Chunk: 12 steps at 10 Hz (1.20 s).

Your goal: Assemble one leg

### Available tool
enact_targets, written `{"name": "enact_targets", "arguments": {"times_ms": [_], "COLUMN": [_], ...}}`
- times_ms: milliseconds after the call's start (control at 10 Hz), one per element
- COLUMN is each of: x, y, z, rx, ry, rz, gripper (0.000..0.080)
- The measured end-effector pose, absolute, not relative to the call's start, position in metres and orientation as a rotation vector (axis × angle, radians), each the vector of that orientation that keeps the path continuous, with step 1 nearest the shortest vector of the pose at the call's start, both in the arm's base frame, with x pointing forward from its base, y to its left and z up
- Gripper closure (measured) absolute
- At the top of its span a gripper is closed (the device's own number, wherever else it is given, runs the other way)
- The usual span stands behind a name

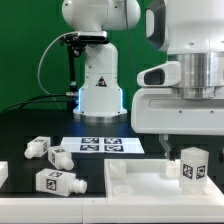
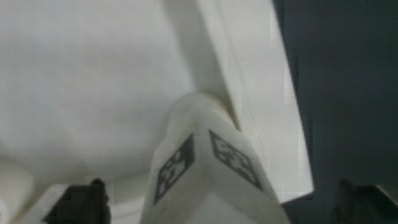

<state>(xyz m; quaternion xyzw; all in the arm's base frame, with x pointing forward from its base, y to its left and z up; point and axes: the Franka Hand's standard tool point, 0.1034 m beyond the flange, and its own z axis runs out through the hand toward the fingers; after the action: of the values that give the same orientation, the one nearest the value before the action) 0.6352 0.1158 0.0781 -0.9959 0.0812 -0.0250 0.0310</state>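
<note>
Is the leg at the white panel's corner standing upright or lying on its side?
Upright. The leg stands on end on the white panel and is taller than wide; the wrist view looks down along its tagged sides.

My shell [image 1: 100, 20] is glossy white and rounded. My base column [image 1: 108, 100] bears a triangular warning sticker [image 1: 99, 83] and a blue glow [image 1: 77, 97] low down. A white cable [image 1: 44, 62] loops beside it. A grey ring [image 1: 200, 72] tops my blocky white hand housing [image 1: 185, 108], and my fingertips [image 2: 80, 203] are dark.
</note>
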Motion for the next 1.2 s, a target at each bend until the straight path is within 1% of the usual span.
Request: {"name": "enact_targets", "arguments": {"times_ms": [100, 300, 500, 600, 700, 800, 900, 1200], "x": [0.6354, 0.6354, 0.6404, 0.64, 0.6401, 0.6401, 0.64, 0.6422], "y": [0.1143, 0.1128, 0.1086, 0.1097, 0.1089, 0.1087, 0.1091, 0.1061], "z": [0.0775, 0.077, 0.0716, 0.0713, 0.0712, 0.0711, 0.0709, 0.0703], "rx": [-3.077, -3.089, -3.062, -3.075, -3.076, -3.079, -3.091, -3.075], "ry": [0.168, -0.024, -0.612, -0.491, -0.494, -0.476, -0.348, 0.13], "rz": [-0.08, -0.085, -0.138, -0.135, -0.135, -0.135, -0.133, -0.174], "gripper": [0.0153, 0.0153, 0.0151, 0.016, 0.0375, 0.0375, 0.0518, 0.0515]}}
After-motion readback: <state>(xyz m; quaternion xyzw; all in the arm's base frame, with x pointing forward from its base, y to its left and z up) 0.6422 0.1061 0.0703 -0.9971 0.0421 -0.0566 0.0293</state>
